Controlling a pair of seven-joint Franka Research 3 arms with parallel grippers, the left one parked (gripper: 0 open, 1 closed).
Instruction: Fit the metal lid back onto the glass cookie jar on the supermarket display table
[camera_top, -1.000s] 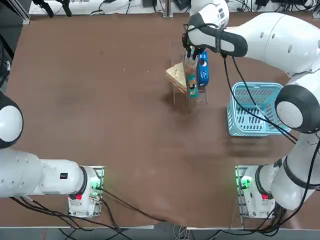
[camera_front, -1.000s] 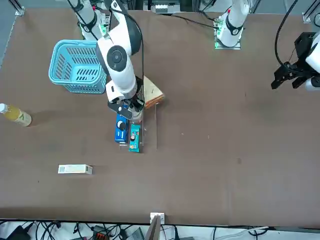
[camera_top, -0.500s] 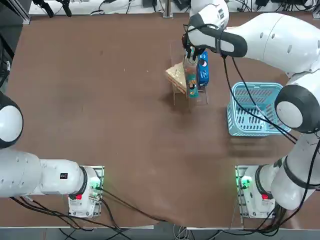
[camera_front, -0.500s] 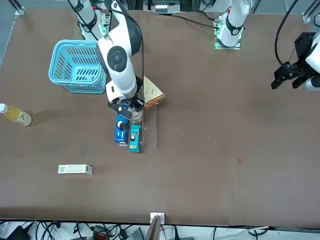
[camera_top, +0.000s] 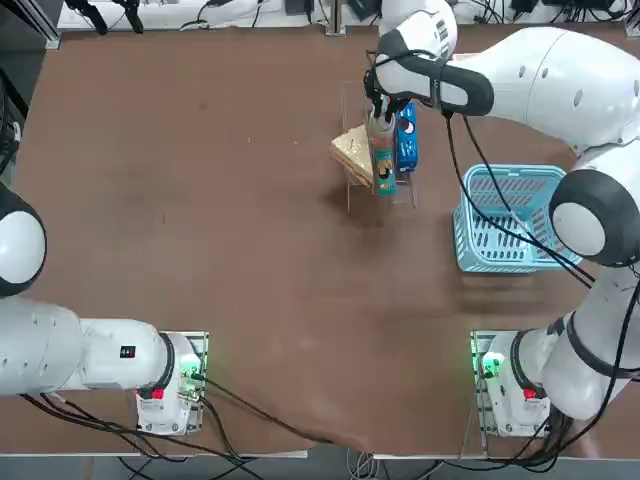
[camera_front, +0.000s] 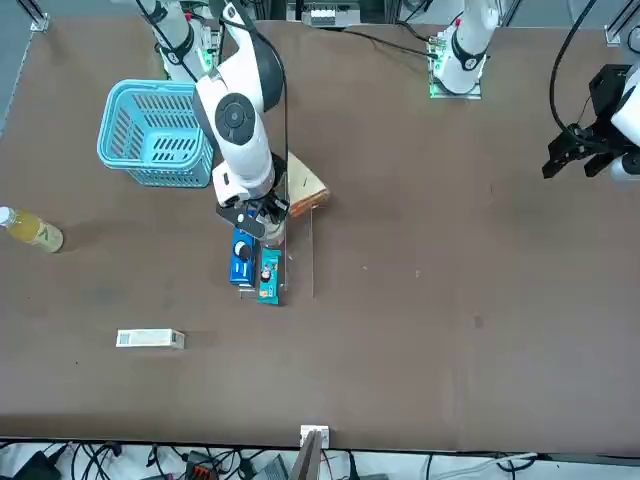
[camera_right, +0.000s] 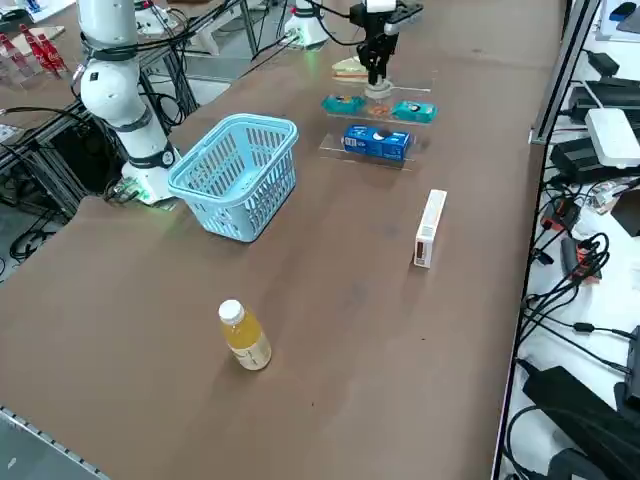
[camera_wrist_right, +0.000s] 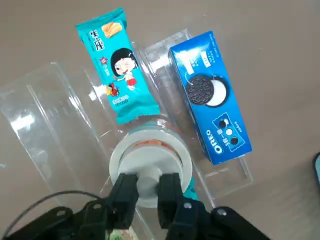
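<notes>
1. The right tool (camera_wrist_right: 149, 192) is seen directly above the glass cookie jar (camera_wrist_right: 150, 167), with its two fingers pinched on a small grey knob in the middle of the metal lid (camera_wrist_right: 148, 176). The lid looks whitish-silver from the wrist view and appears to sit on or just over the jar's rim; whether it's fully seated can't be told.
2. The jar is placed on the clear acrylic stand (camera_wrist_right: 60, 115), between the other snacks, near the far-middle part of the brown counter (camera_top: 200, 250).
3. To get this step right, the lid should probably be kept level and centred over the rim, then lowered straight down. Any tilt could leave one edge riding up, and a sideways shove could tip the jar off the stand.
4. The pinch is best let go only once the lid is felt to be flat all the way round.
5. Writing: "OREO" can be read on the blue snack box (camera_wrist_right: 212, 97) just beside the jar. The teal packet (camera_wrist_right: 117, 67) carries a cartoon girl and Chinese characters that can't be made out reliably.
6. The yellow wedge packet (camera_top: 352, 152) and the blue basket (camera_top: 505, 220) are further out; no text is readable on them.
</notes>
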